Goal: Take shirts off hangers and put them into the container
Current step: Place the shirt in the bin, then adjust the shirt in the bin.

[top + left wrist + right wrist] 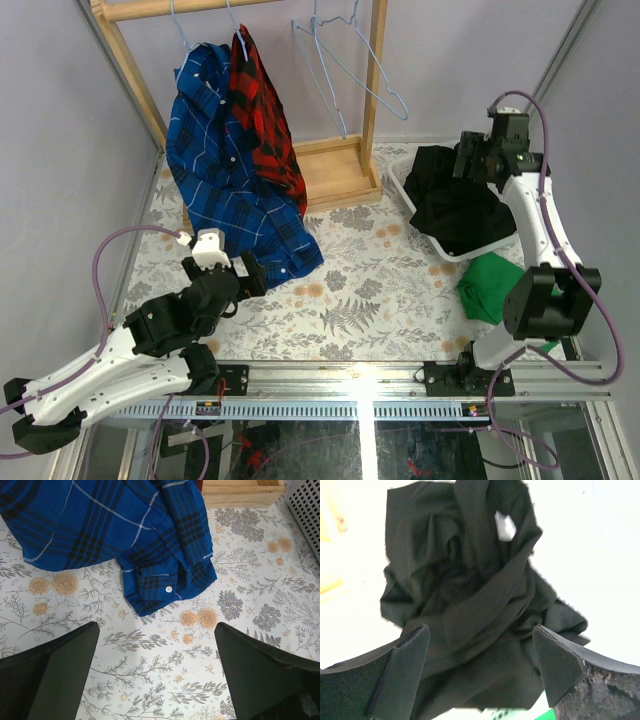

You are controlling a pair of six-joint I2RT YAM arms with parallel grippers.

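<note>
The left gripper [155, 675] stands wide and empty over the floral table cover [165, 645], just short of the trailing hem of the blue plaid button-up shirt [150, 555]. A shallow pinch there could tug the wooden rack [345, 170] rather than free the shirt. Farther off, the right gripper [480, 665], jaws apart and empty, hovers over the crumpled black shirt [470, 580] in the white plastic laundry basket [468, 256]. Cloth near the rim may spill out.

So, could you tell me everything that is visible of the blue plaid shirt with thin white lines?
The blue plaid shirt with thin white lines looks soft, with dark checks. It hangs on a light-blue wire hanger from the wooden rack; its lower part spreads crumpled on the floral table cover. A sleeve cuff with a white button lies flat there. The red-and-black plaid shirt overlaps one side. The open left gripper is near the cuff, not touching.
</note>
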